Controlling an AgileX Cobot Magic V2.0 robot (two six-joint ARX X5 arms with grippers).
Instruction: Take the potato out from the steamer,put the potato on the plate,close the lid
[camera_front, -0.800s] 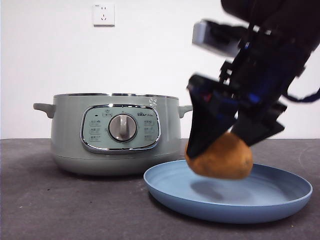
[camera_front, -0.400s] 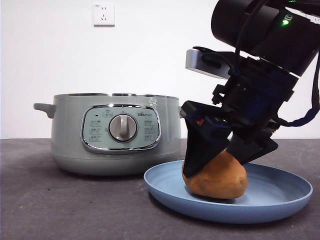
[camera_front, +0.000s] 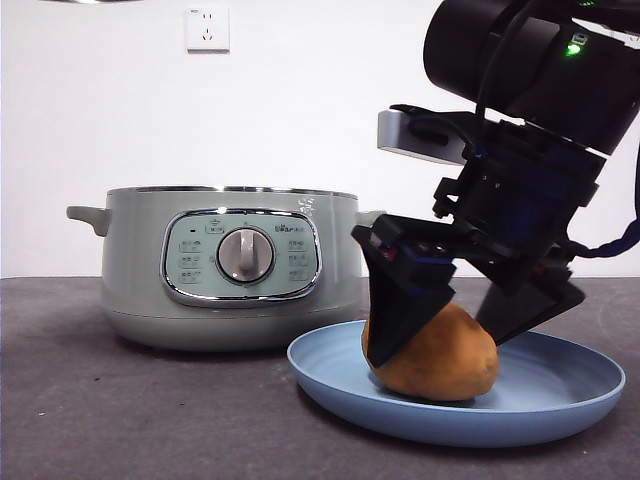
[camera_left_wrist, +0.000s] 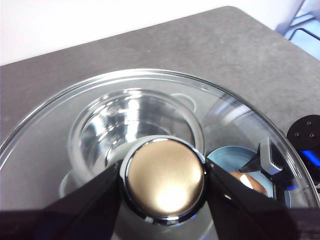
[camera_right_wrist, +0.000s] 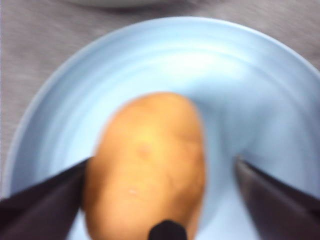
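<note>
A plain white wall rises behind a dark grey table. A white power socket sits high on the wall.

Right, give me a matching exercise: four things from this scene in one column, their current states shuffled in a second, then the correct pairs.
Things:
1. potato
2. lid
3. steamer
4. right tool

States:
A. uncovered on the table beside the plate
B. open, jaws spread either side of the potato
C. held up by its knob in the left tool
D. resting on the blue plate

Pairs: 1-D, 2-C, 3-A, 4-B
</note>
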